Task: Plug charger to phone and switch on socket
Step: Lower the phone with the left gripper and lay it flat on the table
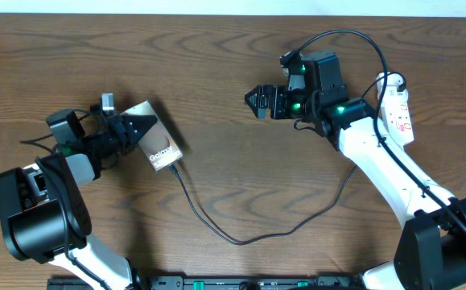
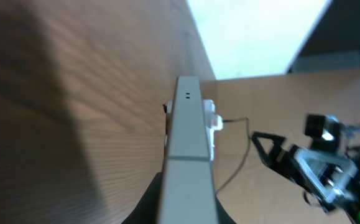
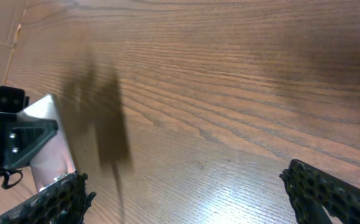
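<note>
My left gripper is shut on the phone, gripping its upper-left end; the glossy face shows white "Galaxy" lettering. In the left wrist view the phone appears edge-on, a pale grey bar running away from between my dark fingers. The charger, a thin black cable, meets the phone's lower-right end, loops across the table and rises toward the right arm. The white socket lies at the far right, partly behind that arm. My right gripper hangs open over bare wood mid-table, with its fingers wide apart and nothing between them.
The table is dark wood grain. Thick black robot cable arcs above the right arm. Both arm bases stand at the front edge, the left base and the right base. The right wrist view shows the phone at its left.
</note>
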### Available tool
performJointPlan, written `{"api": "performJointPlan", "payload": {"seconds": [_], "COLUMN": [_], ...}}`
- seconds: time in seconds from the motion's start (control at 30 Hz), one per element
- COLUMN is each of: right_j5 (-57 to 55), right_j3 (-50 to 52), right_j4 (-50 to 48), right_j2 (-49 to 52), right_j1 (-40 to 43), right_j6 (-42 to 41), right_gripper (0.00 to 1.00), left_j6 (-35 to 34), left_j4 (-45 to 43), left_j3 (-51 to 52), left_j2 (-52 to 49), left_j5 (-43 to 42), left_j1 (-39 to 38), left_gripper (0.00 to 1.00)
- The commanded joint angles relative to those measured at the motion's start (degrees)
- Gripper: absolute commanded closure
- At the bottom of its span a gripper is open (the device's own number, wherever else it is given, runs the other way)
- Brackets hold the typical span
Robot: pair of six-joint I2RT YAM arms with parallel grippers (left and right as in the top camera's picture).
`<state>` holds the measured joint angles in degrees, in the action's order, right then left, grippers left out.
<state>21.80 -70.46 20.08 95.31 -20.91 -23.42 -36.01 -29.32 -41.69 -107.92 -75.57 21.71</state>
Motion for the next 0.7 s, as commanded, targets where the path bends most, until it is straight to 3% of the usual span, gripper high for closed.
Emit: {"api": "performJointPlan", "payload": {"seconds": [0.0,0.33,0.67], "right_j5": [-0.46,-0.44,-0.46], "right_j3": [-0.42,-0.42,-0.42], "right_j4": [0.13,0.13,0.13], "right_j2": [-1.01,-1.01,-1.01], "right_j1": [-0.2,-0.2,-0.2], "right_j6": [0.79,0.79,0.79], "right_gripper": [0.01,0.01,0.01], "left_j6": [3.5,11.61,11.58], "left_j4": [3.85,19.37,23.17], "left_j3": [-0.26,-0.26,-0.26], "left_j2": [-0.11,-0.11,-0.11], "left_j5": [5.22,18.91,25.24], "left_j1": [0.24,0.22,0.17], "left_gripper": [0.92,0.93,0.92]}}
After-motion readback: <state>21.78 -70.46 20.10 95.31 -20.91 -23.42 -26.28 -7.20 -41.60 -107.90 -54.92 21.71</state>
